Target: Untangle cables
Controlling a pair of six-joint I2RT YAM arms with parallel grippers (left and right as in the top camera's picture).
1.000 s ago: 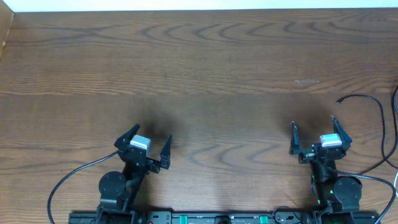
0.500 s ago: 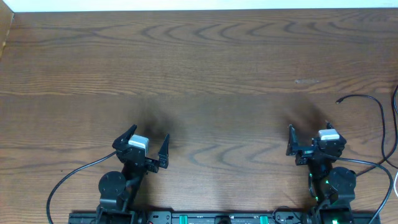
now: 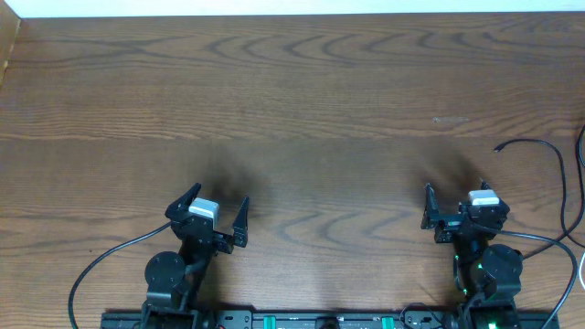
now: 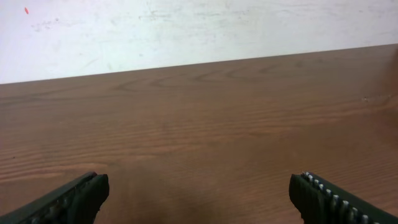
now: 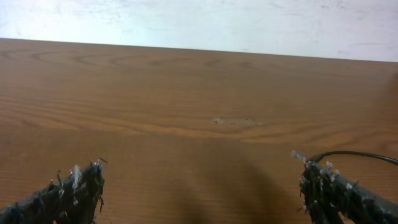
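Looking down from overhead: a broad brown wood-grain tabletop (image 3: pixel 302 91) with both arms parked at its near edge. The left pincer (image 3: pixel 215 208), black and two-fingered with a white block behind it, stands with its jaws spread wide and nothing between them. Its wrist view shows only the two fingertips (image 4: pixel 68 199) at the bottom corners, bare wood between them and a scuffed white wall (image 4: pixel 199 25) beyond.

The right pincer (image 3: pixel 454 203) is likewise spread and holds nothing. From above its far finger is partly hidden behind its own white block. In the wrist view its pads (image 5: pixel 62 196) look frayed, with pale fibres clinging to them.

A thin black cord (image 3: pixel 539 142) lies at the tabletop's right side, well apart from the left pincer and near the right one. Its small plug end (image 3: pixel 498 146) points left, and the cord arcs right, then runs down toward the arm base, where it is hard to tell from the arm's own wiring. A short arc of it (image 5: pixel 354 154) shows above the right fingertip. A second dark strand (image 3: pixel 581 139) is cut off by the right frame edge.
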